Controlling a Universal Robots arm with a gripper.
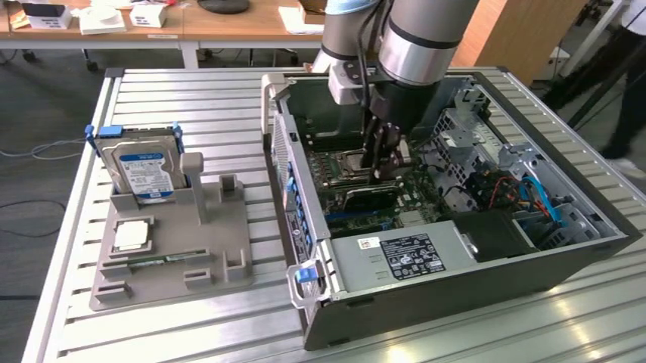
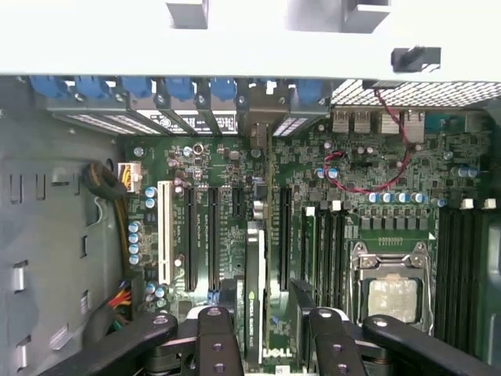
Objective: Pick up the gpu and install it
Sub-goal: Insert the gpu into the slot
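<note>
Slats of a metal table (image 1: pixel 181 318) filled the foreground of the exterior view, and on them lay an open computer case (image 1: pixel 454 302) with its side panel off. Closest inside it sat the power supply (image 1: pixel 399 257), a white-and-black label on its top face. Toward the exterior view's left, a grey fixture (image 1: pixel 202 249) rested on the table well apart from the case, with a processor chip (image 1: pixel 131 236) lying flat in it and a slim memory stick (image 1: pixel 151 262) just in front of the chip.

Deeper in the case, the gpu (image 1: pixel 365 198) stood on the motherboard (image 2: pixel 227 164) beyond the power supply. In the wrist view the gpu (image 2: pixel 254 290) appeared edge-on, upright among the long expansion slots, running toward the rear brackets. The gripper (image 1: pixel 383 162) hung directly over it on the arm, which reached down into the case. From the wrist, the gripper (image 2: pixel 270 329) had its jaws spread wide, one black finger on each side of the card, with a gap visible on each side, so it gripped nothing. The processor socket (image 2: pixel 391 294) lay beside the card.

Farther back on the fixture, a silver hard drive (image 1: pixel 144 170) stood upright. Wooden desks (image 1: pixel 232 23) lined the background.
</note>
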